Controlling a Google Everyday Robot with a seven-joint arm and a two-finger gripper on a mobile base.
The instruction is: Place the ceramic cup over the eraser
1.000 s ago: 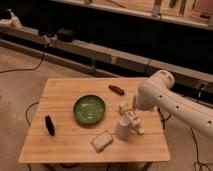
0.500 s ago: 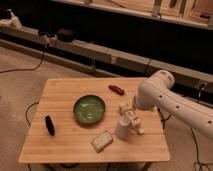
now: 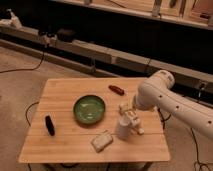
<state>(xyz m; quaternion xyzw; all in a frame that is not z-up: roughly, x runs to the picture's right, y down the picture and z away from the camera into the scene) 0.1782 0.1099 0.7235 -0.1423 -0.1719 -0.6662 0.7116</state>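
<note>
The off-white ceramic cup stands upright on the wooden table, right of centre near the front. My gripper is right beside and just above the cup, at its right side, on the white arm that reaches in from the right. The black eraser lies at the table's front left, well apart from the cup and the gripper.
A green bowl sits mid-table between eraser and cup. A cream rectangular block lies in front of the cup near the front edge. A small red oblong thing lies at the back right. Cables run over the floor to the left.
</note>
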